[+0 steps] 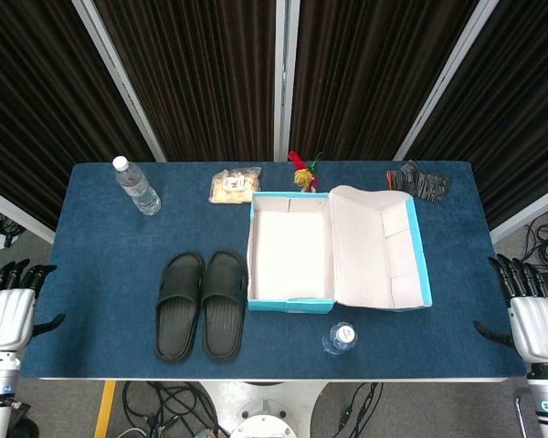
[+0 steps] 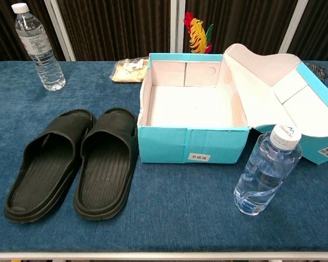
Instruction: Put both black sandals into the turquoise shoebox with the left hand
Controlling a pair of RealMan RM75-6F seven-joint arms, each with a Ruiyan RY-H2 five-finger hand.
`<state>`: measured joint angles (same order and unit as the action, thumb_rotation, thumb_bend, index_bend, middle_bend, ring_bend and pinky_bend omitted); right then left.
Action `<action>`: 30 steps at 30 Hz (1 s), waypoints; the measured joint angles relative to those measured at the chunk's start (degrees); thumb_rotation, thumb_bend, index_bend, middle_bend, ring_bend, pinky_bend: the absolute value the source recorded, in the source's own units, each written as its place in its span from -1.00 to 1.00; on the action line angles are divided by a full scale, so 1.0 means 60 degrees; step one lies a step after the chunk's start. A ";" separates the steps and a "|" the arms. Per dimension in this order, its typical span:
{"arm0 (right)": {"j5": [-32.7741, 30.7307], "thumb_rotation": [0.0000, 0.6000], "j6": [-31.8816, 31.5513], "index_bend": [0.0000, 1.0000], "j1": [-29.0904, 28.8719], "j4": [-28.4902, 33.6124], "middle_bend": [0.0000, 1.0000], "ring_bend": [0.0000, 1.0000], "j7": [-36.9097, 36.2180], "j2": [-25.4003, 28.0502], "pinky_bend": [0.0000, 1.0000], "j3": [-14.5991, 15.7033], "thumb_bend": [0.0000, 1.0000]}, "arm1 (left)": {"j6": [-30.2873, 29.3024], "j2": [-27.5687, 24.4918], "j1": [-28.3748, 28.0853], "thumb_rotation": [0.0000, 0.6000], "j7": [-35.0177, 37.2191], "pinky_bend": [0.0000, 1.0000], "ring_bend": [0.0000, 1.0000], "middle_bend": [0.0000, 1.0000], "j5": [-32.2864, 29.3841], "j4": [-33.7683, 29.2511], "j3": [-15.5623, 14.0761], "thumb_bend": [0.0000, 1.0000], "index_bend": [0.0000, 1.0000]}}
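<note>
Two black sandals lie side by side on the blue table, the left sandal [image 1: 179,305] [image 2: 48,164] and the right sandal [image 1: 224,303] [image 2: 105,162], toes pointing away from me. Just to their right stands the turquoise shoebox [image 1: 289,251] [image 2: 192,148], empty, its lid [image 1: 380,246] [image 2: 287,87] folded open to the right. My left hand [image 1: 9,311] hangs off the table's left edge, fingers apart, holding nothing. My right hand [image 1: 532,315] is beyond the right edge, also open and empty. Neither hand shows in the chest view.
A small water bottle [image 1: 339,338] [image 2: 265,171] stands near the front edge right of the box. A taller bottle [image 1: 135,185] [image 2: 38,47] is at the back left. A snack bag [image 1: 235,186] [image 2: 129,71], a red-yellow toy [image 1: 302,172] [image 2: 196,33] and a dark glove [image 1: 417,181] lie along the back.
</note>
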<state>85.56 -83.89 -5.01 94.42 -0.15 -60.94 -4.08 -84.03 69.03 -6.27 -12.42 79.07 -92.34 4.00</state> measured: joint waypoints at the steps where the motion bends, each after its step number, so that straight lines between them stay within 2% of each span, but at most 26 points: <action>1: 0.0006 1.00 0.0007 -0.96 -0.0002 0.0011 -0.89 -1.00 -0.0001 0.0008 -1.00 0.0004 -1.00 | -0.0007 -0.0007 0.0020 1.00 0.0009 -0.80 -0.80 -0.55 -0.0011 -0.0010 -0.0009 -0.82 -0.58; 13: 0.0150 1.00 -0.0159 -0.96 0.0081 0.0029 -0.89 -1.00 -0.0117 0.0132 -1.00 0.0059 -1.00 | -0.0104 -0.0062 0.0061 1.00 -0.0033 -0.79 -0.80 -0.55 0.0142 -0.0055 -0.0029 -0.82 -0.58; 16: 0.0172 1.00 -0.0235 -0.96 0.0103 0.0040 -0.89 -1.00 -0.0107 0.0260 -1.00 0.0035 -1.00 | 0.0012 -0.0166 -0.0077 1.00 -0.0086 -0.73 -0.72 -0.55 0.0125 -0.0134 0.0077 -0.82 -0.55; 18: 0.0198 1.00 -0.0282 -0.96 0.0100 0.0075 -0.89 -1.00 -0.0065 0.0373 -1.00 -0.0003 -1.00 | 0.0137 -0.0251 -0.0243 1.00 -0.0066 -0.59 -0.51 -0.54 0.0203 -0.0194 0.0147 -0.82 -0.53; 21: 0.0254 1.00 -0.0312 -0.96 0.0067 0.0152 -0.90 -1.00 0.0005 0.0522 -1.00 -0.0050 -1.00 | 0.0475 -0.0368 -0.0586 1.00 0.0229 -0.15 0.01 -0.51 0.0410 -0.0298 0.0267 -0.82 -0.51; 23: 0.0286 1.00 -0.0323 -0.96 0.0046 0.0202 -0.90 -1.00 0.0018 0.0603 -1.00 -0.0073 -1.00 | 0.0876 -0.0441 -0.0885 1.00 0.0557 0.14 0.25 -0.51 0.0472 -0.0398 0.0361 -0.82 -0.51; 26: 0.0337 1.00 -0.0362 -0.96 0.0022 0.0275 -0.90 -1.00 0.0047 0.0731 -1.00 -0.0113 -1.00 | 0.1677 -0.0517 -0.1426 1.00 0.1001 0.40 0.42 -0.50 0.0480 -0.0530 0.0521 -0.82 -0.51; 30: 0.0379 1.00 -0.0422 -0.96 0.0033 0.0362 -0.90 -1.00 0.0069 0.0844 -1.00 -0.0123 -1.00 | 0.2935 -0.0460 -0.2294 1.00 0.1281 0.48 0.48 -0.50 0.0305 -0.0596 0.0749 -0.83 -0.52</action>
<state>87.83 -86.42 -4.81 96.60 0.27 -55.88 -4.81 -66.42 66.27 -20.04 -4.73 80.90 -95.91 8.50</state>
